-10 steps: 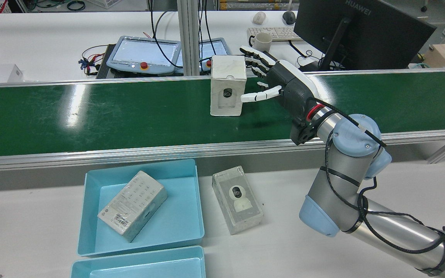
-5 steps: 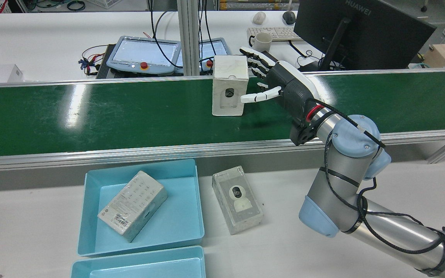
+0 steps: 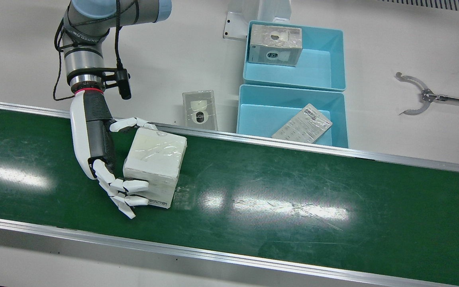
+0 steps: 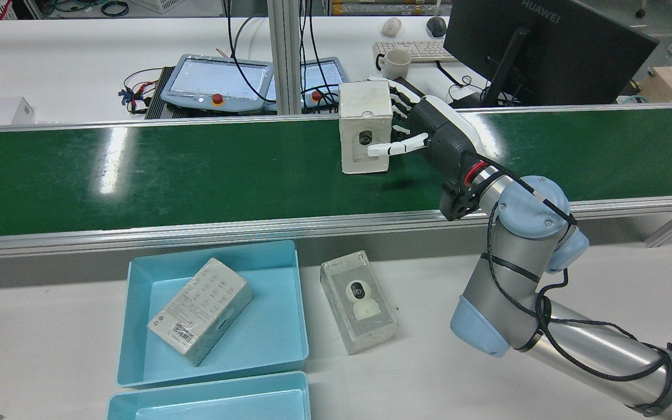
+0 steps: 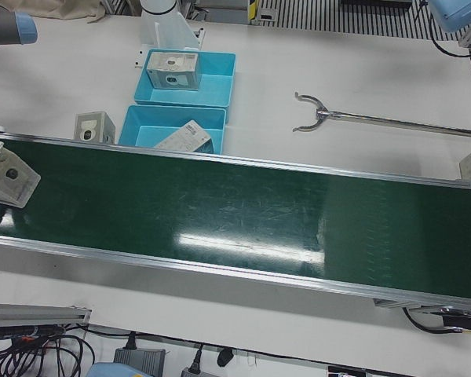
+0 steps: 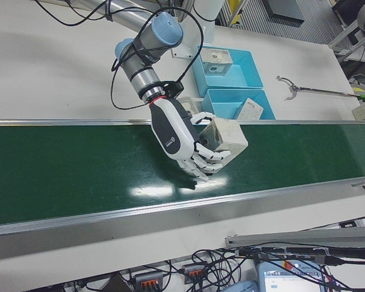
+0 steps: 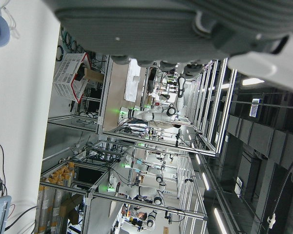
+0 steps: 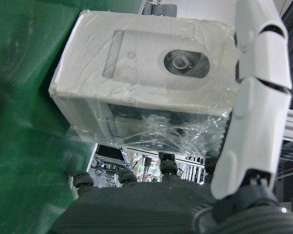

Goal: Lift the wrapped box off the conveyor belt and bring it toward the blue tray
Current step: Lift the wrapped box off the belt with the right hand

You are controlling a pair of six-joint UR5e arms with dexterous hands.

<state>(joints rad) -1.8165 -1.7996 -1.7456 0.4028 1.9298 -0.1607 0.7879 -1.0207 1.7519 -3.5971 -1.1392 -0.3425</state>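
Fingers (image 3: 128, 185) of my right hand (image 3: 94, 139) clamp the wrapped box (image 3: 154, 161) from opposite sides, securing it over the conveyor belt (image 3: 293, 191); the blue tray (image 3: 293, 105) lies beyond the belt edge.

The right hand (image 4: 423, 131) has closed round the wrapped box (image 4: 365, 127) (a firm clasp now).

Your right hand (image 3: 98, 151) reached out over the belt, palm side-on, white fingers (image 3: 128, 185) curled round the plastic-wrapped white box (image 3: 155, 161), thumb on its near face. Left hand: only its underside showed.
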